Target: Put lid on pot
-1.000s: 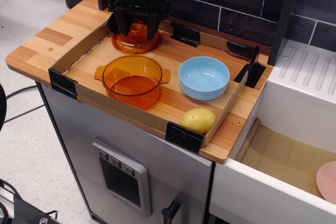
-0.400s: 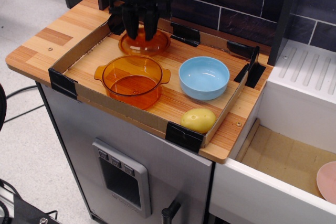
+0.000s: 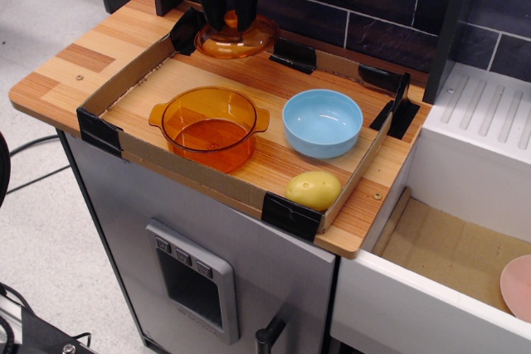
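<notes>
Dark brick tiling is running behind a wooden table (image 3: 58,72) that is carrying a shallow cardboard tray (image 3: 133,148) with black taped corners. At the upper centre of the frame the black claw (image 3: 230,16) is gripping the orange lid (image 3: 236,39) by its knob, fingers closed around it, and is holding it lifted clear of the tray floor, above the tray's back edge. Below it, in the left half of the tray, the orange pot (image 3: 208,128) is sitting upright and uncovered, well apart from the lid. Just beside the pot on the right, a light blue bowl (image 3: 323,123) is resting, and a yellow potato-like object (image 3: 314,190) is lying near the tray's front corner. By this showing, the pickup is done; carrying the lid down-frame over the pot, centring it on the rim and letting go are remaining.
</notes>
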Motion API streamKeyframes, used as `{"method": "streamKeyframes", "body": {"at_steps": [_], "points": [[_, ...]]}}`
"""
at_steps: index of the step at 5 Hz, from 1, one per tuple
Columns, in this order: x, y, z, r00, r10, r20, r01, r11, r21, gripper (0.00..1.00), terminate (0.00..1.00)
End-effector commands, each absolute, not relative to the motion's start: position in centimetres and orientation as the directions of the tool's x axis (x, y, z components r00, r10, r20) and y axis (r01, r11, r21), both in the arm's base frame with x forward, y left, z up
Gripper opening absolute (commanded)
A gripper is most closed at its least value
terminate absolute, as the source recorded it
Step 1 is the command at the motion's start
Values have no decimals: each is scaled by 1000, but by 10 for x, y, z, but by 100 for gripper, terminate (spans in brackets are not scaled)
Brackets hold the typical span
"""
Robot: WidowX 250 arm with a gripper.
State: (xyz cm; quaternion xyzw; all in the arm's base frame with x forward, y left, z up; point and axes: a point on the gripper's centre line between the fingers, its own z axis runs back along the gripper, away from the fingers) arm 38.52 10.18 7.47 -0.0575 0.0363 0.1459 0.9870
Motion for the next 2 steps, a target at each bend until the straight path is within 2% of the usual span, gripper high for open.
{"method": "streamKeyframes", "body": {"at_steps": [1,2], "points": [[355,100,119,984,180,11,-178,978,-109,0,0],[343,100,133,990,137,22,-133,985,-110,0,0]]}}
